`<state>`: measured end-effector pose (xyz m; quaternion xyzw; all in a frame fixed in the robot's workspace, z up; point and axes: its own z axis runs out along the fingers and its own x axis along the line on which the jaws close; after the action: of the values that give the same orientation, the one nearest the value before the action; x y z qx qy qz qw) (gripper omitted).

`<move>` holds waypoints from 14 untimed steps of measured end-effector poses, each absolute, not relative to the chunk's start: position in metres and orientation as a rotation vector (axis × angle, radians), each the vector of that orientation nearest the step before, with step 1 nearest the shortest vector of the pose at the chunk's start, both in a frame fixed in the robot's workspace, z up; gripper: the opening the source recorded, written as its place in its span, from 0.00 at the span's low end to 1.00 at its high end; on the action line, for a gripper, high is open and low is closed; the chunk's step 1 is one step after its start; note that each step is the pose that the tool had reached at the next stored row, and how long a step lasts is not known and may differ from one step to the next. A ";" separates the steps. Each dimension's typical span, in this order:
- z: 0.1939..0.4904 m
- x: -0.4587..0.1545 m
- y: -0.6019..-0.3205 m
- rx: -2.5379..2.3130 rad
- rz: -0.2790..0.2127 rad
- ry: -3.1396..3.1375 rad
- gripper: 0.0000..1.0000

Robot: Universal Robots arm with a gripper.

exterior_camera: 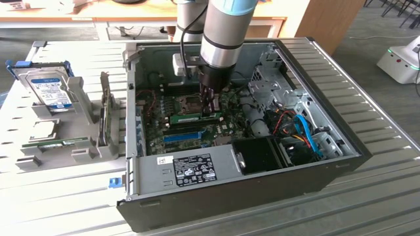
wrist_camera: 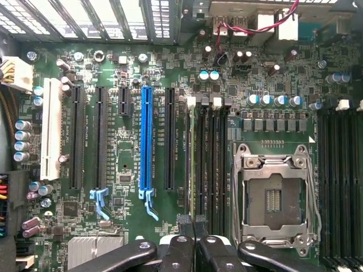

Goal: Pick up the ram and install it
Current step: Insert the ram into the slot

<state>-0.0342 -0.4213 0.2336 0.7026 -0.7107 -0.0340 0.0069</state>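
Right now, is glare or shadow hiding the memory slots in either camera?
Wrist view: even light on the motherboard, memory slots visible, glare just at the case vents. Exterior view: the interior lies dim beneath the arm and gripper.

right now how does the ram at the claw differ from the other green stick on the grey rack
The ram stands inside the computer case at the motherboard; the other green stick rests outside in the grey rack. The shut claw grips the ram; nothing touches the other green stick. Both are long, thin green boards.
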 end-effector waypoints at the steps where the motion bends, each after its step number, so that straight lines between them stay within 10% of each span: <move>1: 0.234 -0.034 -0.421 2.198 -0.106 -2.223 0.12; 14: 0.231 -0.034 -0.421 2.198 -0.106 -2.223 0.12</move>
<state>-0.0344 -0.4212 0.2311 0.7027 -0.7107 -0.0340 0.0066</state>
